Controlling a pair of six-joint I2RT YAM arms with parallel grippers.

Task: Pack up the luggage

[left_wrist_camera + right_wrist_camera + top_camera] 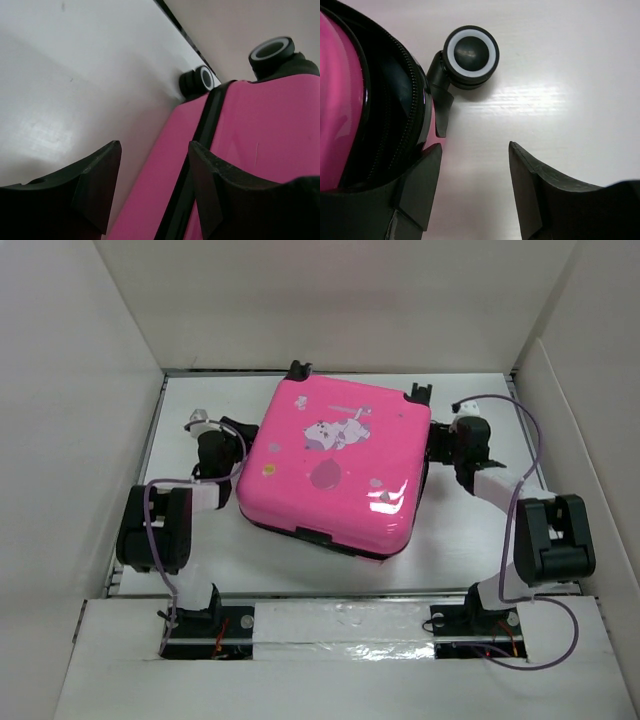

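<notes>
The hot-pink luggage lies flat and closed in the middle of the table, its cartoon print facing up and its black wheels at the far corners. My left gripper is open at its left side; in the left wrist view the pink shell and its black seam run between the fingers. My right gripper is open at the luggage's right side; the right wrist view shows the black zipper edge by the left finger and a wheel ahead.
White walls enclose the table on the left, back and right. A raised white ledge runs along the near edge between the arm bases. Two wheels show in the left wrist view near the back wall.
</notes>
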